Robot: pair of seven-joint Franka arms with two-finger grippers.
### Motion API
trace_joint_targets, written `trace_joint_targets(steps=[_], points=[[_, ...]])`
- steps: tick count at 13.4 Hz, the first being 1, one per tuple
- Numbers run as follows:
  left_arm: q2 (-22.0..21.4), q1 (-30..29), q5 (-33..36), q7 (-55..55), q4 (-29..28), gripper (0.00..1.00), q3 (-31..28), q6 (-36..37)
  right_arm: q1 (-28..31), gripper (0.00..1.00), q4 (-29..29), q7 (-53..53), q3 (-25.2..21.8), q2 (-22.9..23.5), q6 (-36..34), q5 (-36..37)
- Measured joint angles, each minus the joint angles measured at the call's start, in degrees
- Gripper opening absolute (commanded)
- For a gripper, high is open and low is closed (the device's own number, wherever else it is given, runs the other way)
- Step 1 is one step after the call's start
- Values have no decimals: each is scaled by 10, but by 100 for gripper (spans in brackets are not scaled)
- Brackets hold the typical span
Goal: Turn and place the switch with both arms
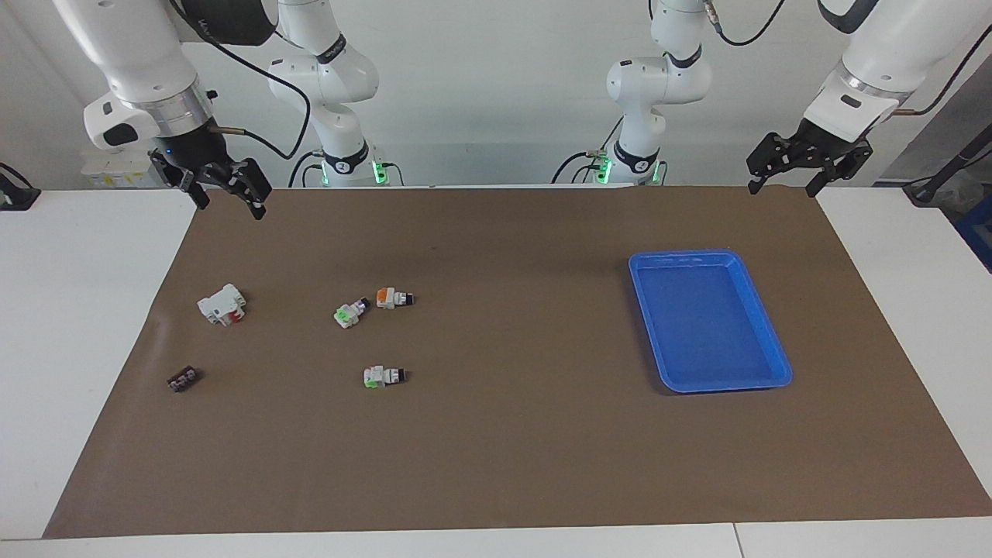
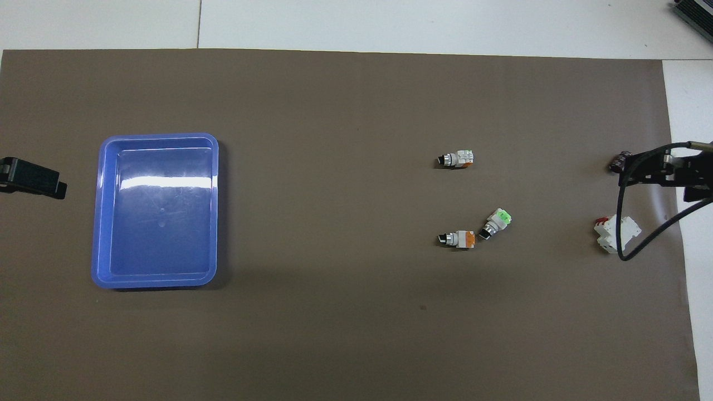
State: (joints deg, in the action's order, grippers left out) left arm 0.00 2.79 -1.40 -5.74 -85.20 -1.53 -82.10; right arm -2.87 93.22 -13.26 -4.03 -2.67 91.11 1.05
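Note:
The switch (image 1: 384, 377) is white with a pale green block at one end and a black knob at the other. It lies on its side on the brown mat, farthest from the robots of three switches, and also shows in the overhead view (image 2: 458, 160). My right gripper (image 1: 230, 208) is open, empty and raised over the middle of the mat's edge at the right arm's end; it shows at the overhead view's edge (image 2: 668, 170). My left gripper (image 1: 783, 190) is open, empty and raised over the middle of the mat's edge at the left arm's end, beside the tray (image 2: 33, 184).
An orange-ended switch (image 1: 394, 297) and a switch with a bright green face (image 1: 350, 313) lie nearer to the robots. A white block with red (image 1: 222, 304) and a small dark part (image 1: 183, 380) lie toward the right arm's end. A blue tray (image 1: 709, 256) sits toward the left arm's end.

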Motion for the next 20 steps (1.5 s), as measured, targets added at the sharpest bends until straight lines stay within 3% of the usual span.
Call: trace_joint_targets(steps=[8, 12, 16, 20], points=[[0, 0, 0, 0, 0, 100, 1, 0, 0, 100, 4, -1, 0, -2, 0, 0], [-1, 0, 0, 0, -1, 100, 0, 0, 1, 100, 16, -78, -1, -5, 36, 1], [-1, 0, 0, 1, -1, 100, 0, 0, 0, 100, 99, -171, -1, 8, 165, 1], [-1, 0, 0, 2, -1, 100, 0, 0, -22, 100, 137, -325, 4, 99, 288, 2]])
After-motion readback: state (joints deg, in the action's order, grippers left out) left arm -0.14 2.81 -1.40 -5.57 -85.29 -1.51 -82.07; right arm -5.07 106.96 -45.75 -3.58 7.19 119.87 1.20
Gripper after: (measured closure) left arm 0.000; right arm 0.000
